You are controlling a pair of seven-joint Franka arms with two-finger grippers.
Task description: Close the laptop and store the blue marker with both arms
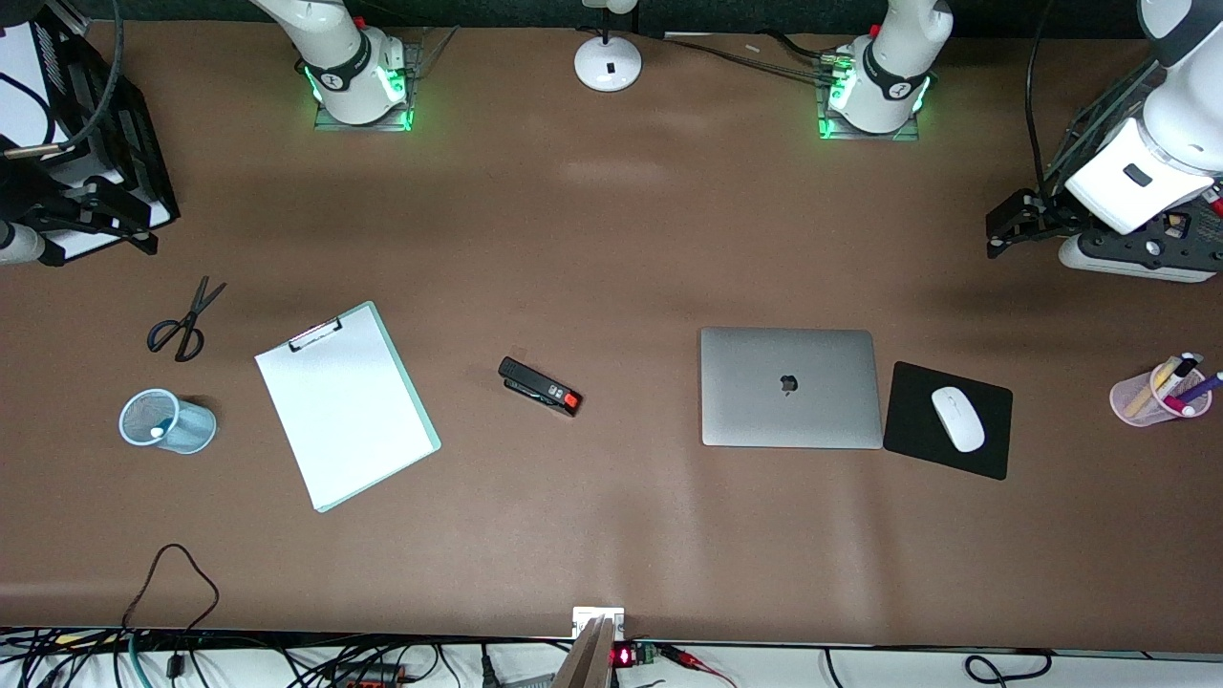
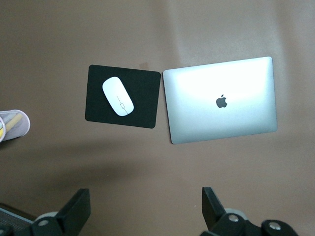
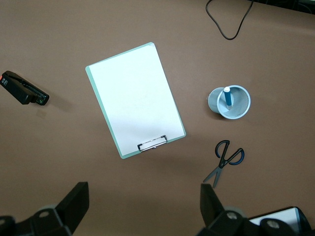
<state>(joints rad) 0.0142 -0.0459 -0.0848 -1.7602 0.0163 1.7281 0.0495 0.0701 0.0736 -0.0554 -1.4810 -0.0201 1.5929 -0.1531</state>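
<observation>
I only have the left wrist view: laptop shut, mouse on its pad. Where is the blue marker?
Observer: The blue marker stands in a blue mesh cup toward the right arm's end of the table.
Reviewer: What's near that cup?
Observer: Scissors lie farther from the front camera than the cup; a clipboard lies beside it.
Reviewer: And the right gripper?
Observer: The right gripper hangs open above the table, holding nothing.

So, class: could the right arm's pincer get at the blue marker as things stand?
Probably yes: the blue marker stands in the open-topped mesh cup. Nothing covers it, and the right pincer is open.
</observation>
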